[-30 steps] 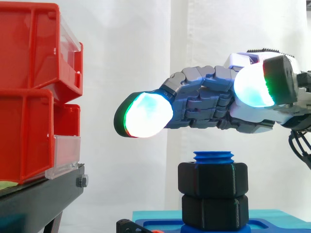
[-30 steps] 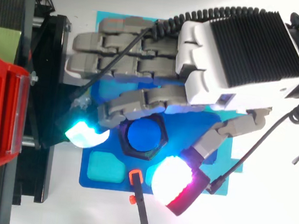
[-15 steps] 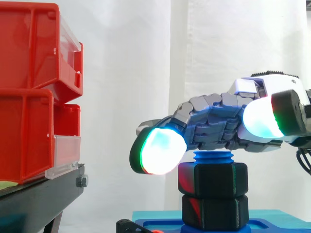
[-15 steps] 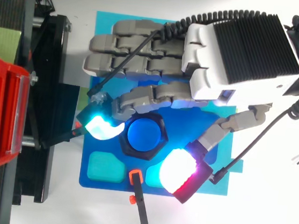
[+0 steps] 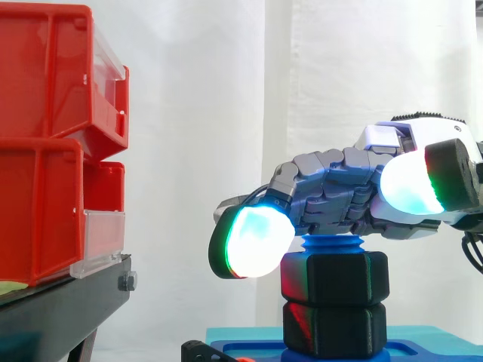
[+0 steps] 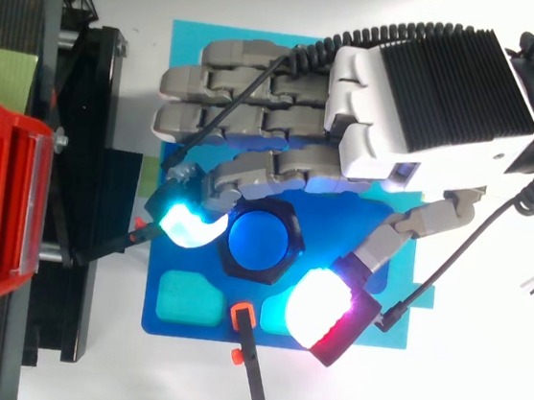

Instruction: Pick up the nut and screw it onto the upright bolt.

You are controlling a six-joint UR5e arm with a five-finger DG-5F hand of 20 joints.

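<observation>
The fingers [image 6: 261,170] of the hand [image 6: 424,92] are closing slightly, clamping nothing. One glowing pad is resting against the side of the upper nut [image 5: 334,277], which is sitting directly beneath them on the blue bolt [image 6: 260,241], above a second nut [image 5: 334,328]. Beyond the fingertips, red bins [image 5: 45,151] are standing.

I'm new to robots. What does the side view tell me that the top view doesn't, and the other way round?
Side view: two black nuts are stacked on the blue bolt, the upper nut on the lower nut, with the robot hand just above the bolt's top. Top view: the blue base has teal pockets, and a small black tool lies at its edge. Both: the red bins, the robot hand over the bolt, and one glowing pad beside the upper nut.
</observation>
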